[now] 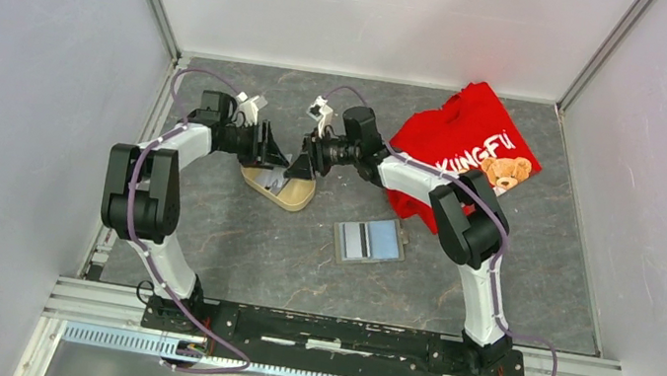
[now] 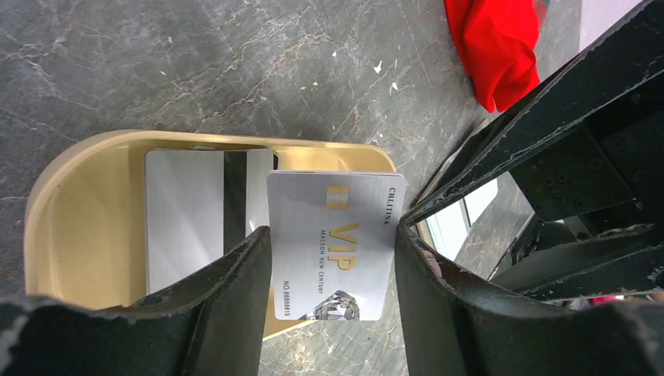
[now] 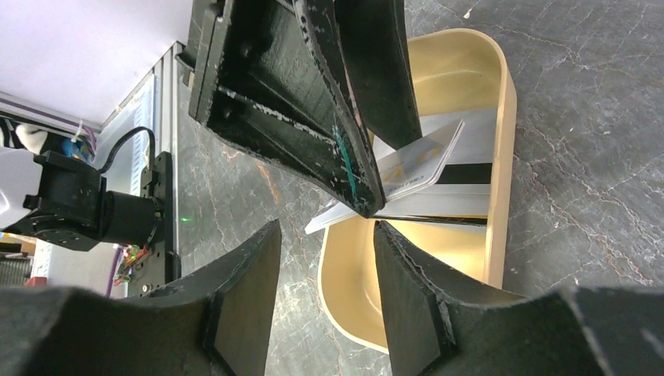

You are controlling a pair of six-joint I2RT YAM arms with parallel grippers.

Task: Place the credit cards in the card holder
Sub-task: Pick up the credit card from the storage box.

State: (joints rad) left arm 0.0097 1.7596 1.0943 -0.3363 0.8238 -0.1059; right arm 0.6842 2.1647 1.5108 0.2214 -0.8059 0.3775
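**Top view.** Two black-and-white robot arms meet over a beige oval tray (image 1: 281,194) left of the middle of a dark stone-patterned table (image 1: 231,243). The left gripper (image 1: 281,158) and right gripper (image 1: 302,167) sit tip to tip above the tray. A card in the tray is small but visible here. The card holder (image 1: 368,241) lies open and flat, nearer the arm bases and well apart from the tray. A red shirt (image 1: 460,147) lies to the right.

**Left wrist view.** The left gripper is closed on a silver VIP card (image 2: 333,251), with one finger on each long edge. The printed face is towards the camera. The card's long axis runs along the fingers, and its far short edge points out over the tray. A second card (image 2: 184,227) lies flat in the tray, dark stripe up, with its long axis roughly parallel.

**Right wrist view.** The right gripper (image 3: 327,235) is partly open with nothing between its fingers. The VIP card (image 3: 427,157) shows almost edge-on, tilted, with one corner dipping towards that gap. The striped card (image 3: 454,202) lies below it in the tray.

**Handling.** The card is likely to be very light, stiff with a slight bend, and slick on both faces. Gripping across the long edges or pinching a short end should work best. It would probably go into a pocket short edge first.
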